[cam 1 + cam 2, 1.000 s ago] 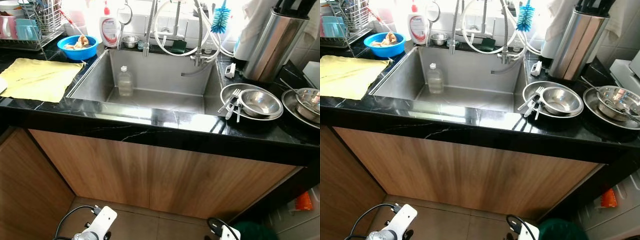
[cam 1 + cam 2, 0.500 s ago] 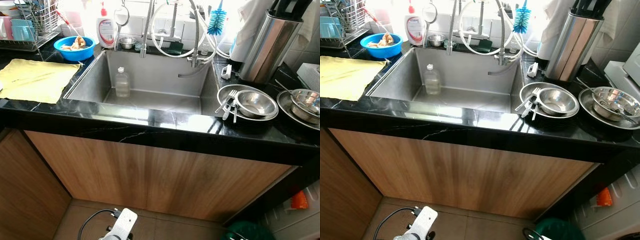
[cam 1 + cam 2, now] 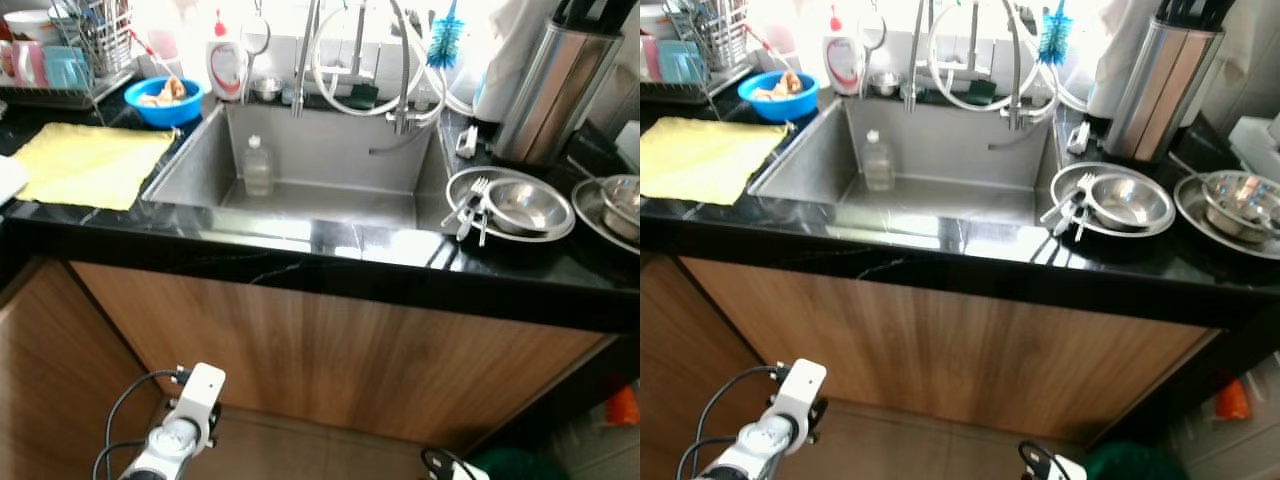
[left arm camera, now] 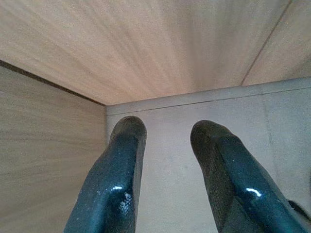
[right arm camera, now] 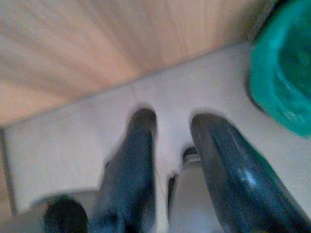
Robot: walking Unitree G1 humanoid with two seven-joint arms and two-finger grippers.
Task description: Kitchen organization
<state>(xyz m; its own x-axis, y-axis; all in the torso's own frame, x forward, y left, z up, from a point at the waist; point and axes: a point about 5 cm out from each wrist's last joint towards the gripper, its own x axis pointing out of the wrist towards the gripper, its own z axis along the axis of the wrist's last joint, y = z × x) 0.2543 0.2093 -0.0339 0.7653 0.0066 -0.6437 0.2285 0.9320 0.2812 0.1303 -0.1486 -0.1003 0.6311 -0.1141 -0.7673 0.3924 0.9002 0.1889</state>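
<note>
Steel sink sat in the black counter, a clear bottle standing inside it.
The left gripper and right gripper hung low with fingers apart, apparently empty; steel bowls lay right of the sink.

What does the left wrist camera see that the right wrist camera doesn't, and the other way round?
Left wrist view: a wooden side panel meeting the cabinet front in a corner. Right wrist view: a blurred teal container standing on the floor. Shared: each looks past its own tool, the left tool and the right tool, fingers apart and empty, toward the wooden cabinet front and the pale floor.
</note>
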